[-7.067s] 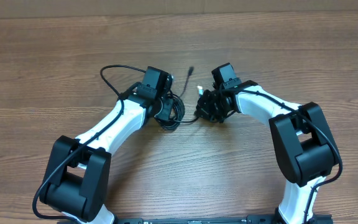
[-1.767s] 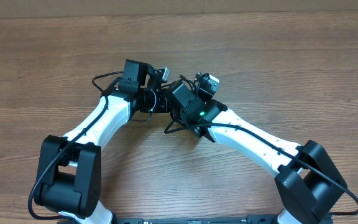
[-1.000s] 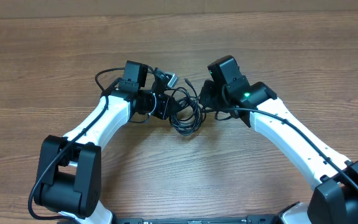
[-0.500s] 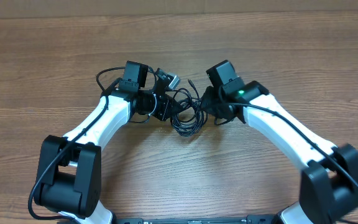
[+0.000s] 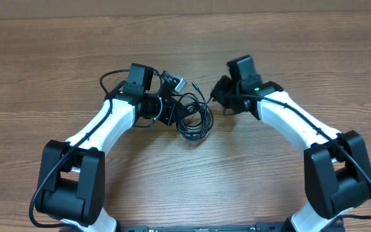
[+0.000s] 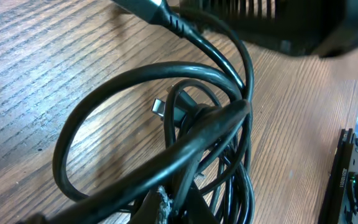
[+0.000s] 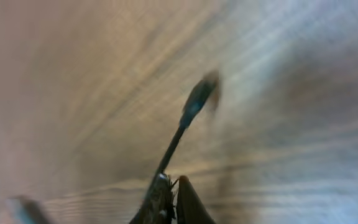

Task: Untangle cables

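The wooden table (image 5: 57, 51) is filling the frame. The cables (image 5: 195, 121) are lying in a loose bundle at its centre. The left gripper (image 5: 172, 110) is pinching this bundle tightly. The right gripper (image 7: 171, 188), right of centre, is clamping one thin cable (image 7: 194, 106), which is looking blurred.

Overhead looks down; left wrist hugs the cables (image 6: 222, 118), right apparently likewise.
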`<state>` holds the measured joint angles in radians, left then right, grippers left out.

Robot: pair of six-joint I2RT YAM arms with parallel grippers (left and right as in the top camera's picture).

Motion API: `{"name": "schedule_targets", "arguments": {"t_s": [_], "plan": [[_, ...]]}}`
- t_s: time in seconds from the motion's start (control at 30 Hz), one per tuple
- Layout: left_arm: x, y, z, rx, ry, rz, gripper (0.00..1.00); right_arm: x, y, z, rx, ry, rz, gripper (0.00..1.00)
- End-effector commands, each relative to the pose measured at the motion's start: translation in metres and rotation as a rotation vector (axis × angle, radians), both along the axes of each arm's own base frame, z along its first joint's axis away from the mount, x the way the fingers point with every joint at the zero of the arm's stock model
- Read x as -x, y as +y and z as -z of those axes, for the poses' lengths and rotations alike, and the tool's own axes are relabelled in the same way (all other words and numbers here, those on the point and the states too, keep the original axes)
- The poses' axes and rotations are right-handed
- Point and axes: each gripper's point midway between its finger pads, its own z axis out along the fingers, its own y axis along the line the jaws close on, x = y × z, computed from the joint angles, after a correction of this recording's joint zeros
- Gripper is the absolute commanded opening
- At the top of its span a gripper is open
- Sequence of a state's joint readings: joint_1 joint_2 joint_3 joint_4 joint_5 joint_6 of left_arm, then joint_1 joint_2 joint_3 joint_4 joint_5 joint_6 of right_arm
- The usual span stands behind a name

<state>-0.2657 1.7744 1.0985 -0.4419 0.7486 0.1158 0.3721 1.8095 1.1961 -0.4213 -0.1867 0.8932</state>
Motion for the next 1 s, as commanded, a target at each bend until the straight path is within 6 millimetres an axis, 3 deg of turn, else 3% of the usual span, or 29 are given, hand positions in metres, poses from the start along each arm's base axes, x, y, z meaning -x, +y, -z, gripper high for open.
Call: {"name": "schedule_targets", "arguments": {"t_s": [0.0, 0.4, 0.47, 0.57, 0.7, 0.83, 0.87, 0.9, 0.97], "plan": [[-0.004, -0.004, -0.019, 0.041, -0.056, 0.031, 0.04, -0.001, 0.01, -0.01, -0.068, -0.015, -0.044, 0.04], [-0.004, -0.004, -0.019, 0.041, -0.056, 0.031, 0.04, 0.003, 0.012, -0.009, -0.058, -0.023, -0.106, 0.05], [-0.004, -0.004, -0.019, 0.041, -0.056, 0.031, 0.04, 0.007, 0.006, -0.005, -0.055, 0.016, -0.074, 0.04], [-0.004, -0.004, -0.019, 0.04, -0.055, 0.031, 0.04, 0.01, -0.021, 0.006, -0.014, 0.095, 0.051, 0.04], [-0.004, -0.004, -0.019, 0.04, -0.054, 0.031, 0.04, 0.015, -0.052, 0.016, 0.043, 0.155, 0.115, 0.16], [-0.004, -0.004, -0.019, 0.04, -0.055, 0.031, 0.04, 0.026, -0.06, 0.022, 0.06, 0.211, 0.128, 0.24], [-0.004, -0.004, -0.019, 0.04, -0.055, 0.031, 0.04, 0.026, -0.06, 0.023, 0.06, 0.214, 0.128, 0.3], [-0.004, -0.004, -0.019, 0.04, -0.055, 0.031, 0.04, 0.026, -0.058, 0.022, 0.054, 0.211, 0.124, 0.43], [-0.004, -0.004, -0.019, 0.04, -0.055, 0.031, 0.04, 0.022, -0.051, 0.018, 0.014, 0.199, 0.114, 0.54]]}}
